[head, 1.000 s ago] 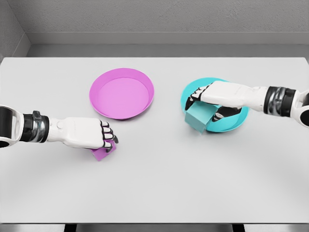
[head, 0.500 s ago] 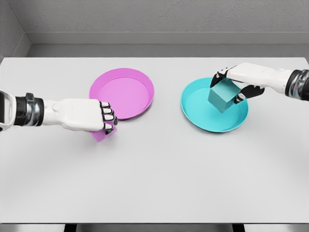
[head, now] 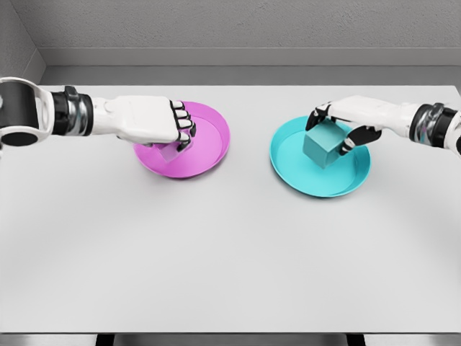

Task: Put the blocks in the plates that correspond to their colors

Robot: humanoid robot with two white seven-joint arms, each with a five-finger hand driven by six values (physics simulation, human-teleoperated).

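Observation:
A pink plate (head: 205, 148) lies left of centre on the white table. My left hand (head: 176, 133) hovers over its left part, shut on a pink block (head: 170, 152) that shows just under the fingers. To the right lies a teal plate (head: 317, 176). My right hand (head: 331, 130) is over it, shut on a teal block (head: 321, 147) that sits low inside the plate; whether the block touches the plate floor I cannot tell.
The white table (head: 230, 252) runs wide in front of both plates. A grey wall stands behind its far edge.
My left hand has carried the pink block up and right, from the table in front of the pink plate to over it. My right hand has lowered the teal block slightly leftward into the teal plate.

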